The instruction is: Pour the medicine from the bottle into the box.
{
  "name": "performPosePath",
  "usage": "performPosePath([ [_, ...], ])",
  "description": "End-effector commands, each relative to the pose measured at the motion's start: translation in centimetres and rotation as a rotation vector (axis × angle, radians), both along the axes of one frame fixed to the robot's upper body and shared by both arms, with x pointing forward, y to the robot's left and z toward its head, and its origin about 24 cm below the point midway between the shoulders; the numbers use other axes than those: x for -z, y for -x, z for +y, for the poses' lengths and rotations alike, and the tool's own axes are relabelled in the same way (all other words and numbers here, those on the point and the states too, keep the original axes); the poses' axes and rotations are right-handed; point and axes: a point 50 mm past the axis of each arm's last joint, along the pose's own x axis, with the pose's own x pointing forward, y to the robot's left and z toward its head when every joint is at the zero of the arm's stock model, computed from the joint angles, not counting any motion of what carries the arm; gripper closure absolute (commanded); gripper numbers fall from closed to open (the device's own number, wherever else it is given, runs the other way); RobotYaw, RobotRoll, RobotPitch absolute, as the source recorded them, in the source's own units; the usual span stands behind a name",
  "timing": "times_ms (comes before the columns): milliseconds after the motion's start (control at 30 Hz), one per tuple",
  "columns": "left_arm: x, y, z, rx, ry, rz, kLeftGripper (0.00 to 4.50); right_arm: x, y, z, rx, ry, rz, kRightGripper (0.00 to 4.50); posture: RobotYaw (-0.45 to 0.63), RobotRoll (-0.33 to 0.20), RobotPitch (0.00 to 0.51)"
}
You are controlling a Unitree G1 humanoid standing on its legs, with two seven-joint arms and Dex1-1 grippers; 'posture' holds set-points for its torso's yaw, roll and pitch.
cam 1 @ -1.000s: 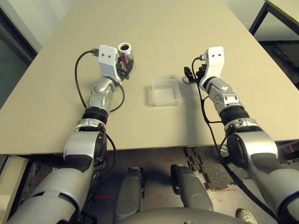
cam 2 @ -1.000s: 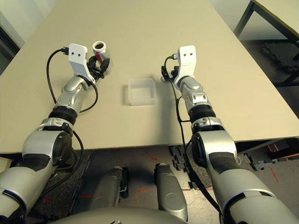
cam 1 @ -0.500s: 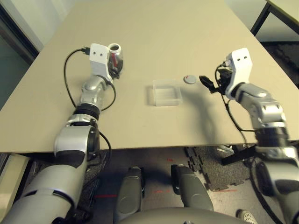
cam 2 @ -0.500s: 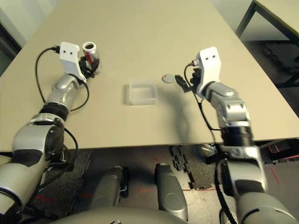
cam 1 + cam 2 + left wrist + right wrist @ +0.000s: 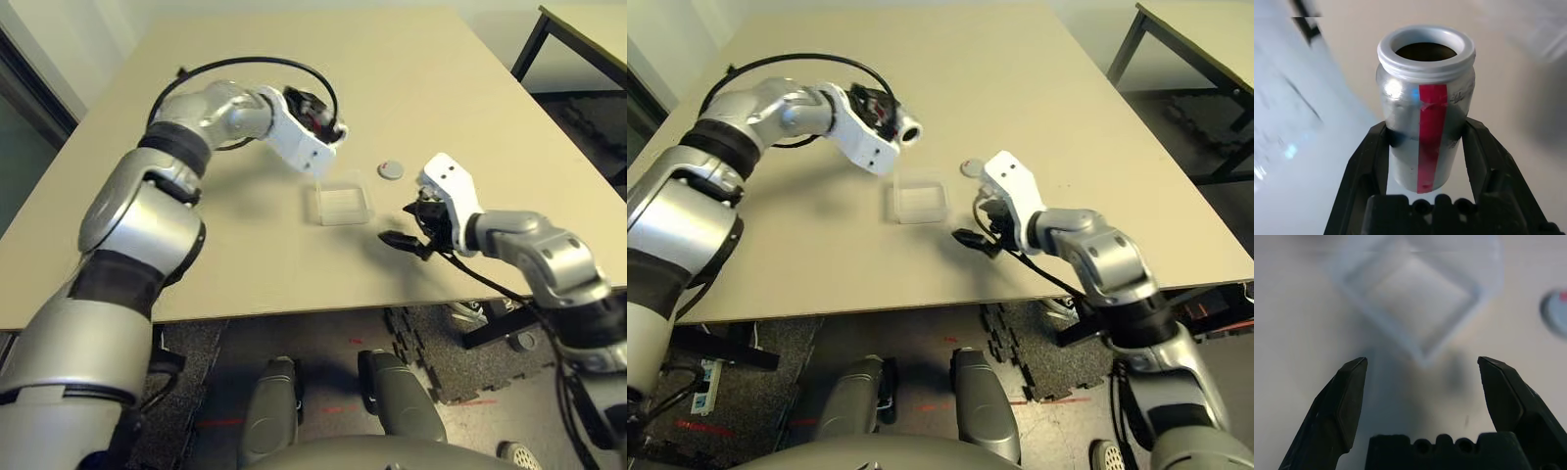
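Two arms reach over the pale bench (image 5: 265, 255), and one of them carries the bottle (image 5: 1425, 107). The left gripper (image 5: 1426, 128) has its jaws clenched on the silver-grey bottle, a black finger pressed to either side of its body. A red stripe runs down the bottle, and its round mouth is uncovered and dark inside; whether the medicine lies in there I cannot tell. Seen from the head, the bottle is tilted, held up on the far side of the clear plastic box (image 5: 343, 204), with its mouth turned toward the robot's right.

The box is a shallow square tray with low walls, sitting flat on the bench between the two arms. Just beyond its far right corner, apart from it, the grey round cap (image 5: 390, 169) lies flat, a red mark at its edge. The right gripper (image 5: 1422, 359) is nearer the robot than the cap, to the right of the box; its jaws are released and spread wide, with nothing between them. A black cable (image 5: 245, 60) arches over the left forearm (image 5: 220, 110).
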Motion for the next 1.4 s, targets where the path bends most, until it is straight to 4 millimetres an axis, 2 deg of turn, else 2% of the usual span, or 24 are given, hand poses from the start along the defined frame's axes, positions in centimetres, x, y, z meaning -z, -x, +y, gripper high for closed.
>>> performPosePath([
  [33,0.8,-0.1,0.0,0.031,-0.102,-0.033,2.13,0.1,-0.7,0.1,0.033,-0.003,-0.026,0.0,-0.15,0.0,0.07],
  [300,1.8,0.3,-1.1,0.092,-0.118,-0.034,2.13,0.6,-0.2,-0.1,0.033,-0.01,-0.018,0.0,-0.16,0.0,0.066],
  [533,2.0,0.4,-1.2,0.066,-0.014,0.02,2.13,0.8,0.3,-0.3,0.029,-0.005,-0.005,0.0,-0.15,0.0,0.06],
  [600,1.1,0.2,-1.3,0.002,0.134,0.068,2.13,0.7,0.4,-0.3,0.021,-0.008,-0.002,0.0,-0.16,0.0,0.068],
  [700,-1.1,-0.6,-0.6,-0.188,0.581,0.208,2.13,0.5,0.5,-0.4,0.018,-0.013,-0.003,0.0,-0.16,0.0,0.074],
  [767,-1.7,-1.1,0.6,-0.291,0.849,0.329,2.13,0.4,0.6,-0.7,0.022,-0.005,-0.001,0.0,-0.15,0.0,0.081],
  [867,-1.5,-1.5,2.3,-0.395,1.108,0.446,2.13,0.5,0.7,-1.0,0.027,0.001,0.007,0.0,-0.14,0.0,0.086],
  [1000,0.3,-2.0,5.6,-0.577,1.57,0.621,2.13,0.4,0.7,-1.3,0.033,0.005,0.013,0.0,-0.14,0.0,0.097],
  [1067,1.1,-2.0,6.6,-0.616,1.684,0.645,2.13,0.4,0.7,-1.4,0.037,0.003,0.014,0.0,-0.14,0.0,0.1],
  [1167,3.7,-1.7,7.9,-0.712,1.865,0.688,2.13,0.4,0.7,-1.5,0.04,0.003,0.019,0.0,-0.14,0.0,0.106],
  [1400,7.8,-0.9,8.4,-0.86,1.983,0.729,2.13,0.3,0.8,-1.5,0.037,0.007,0.027,0.0,-0.14,0.0,0.119],
])
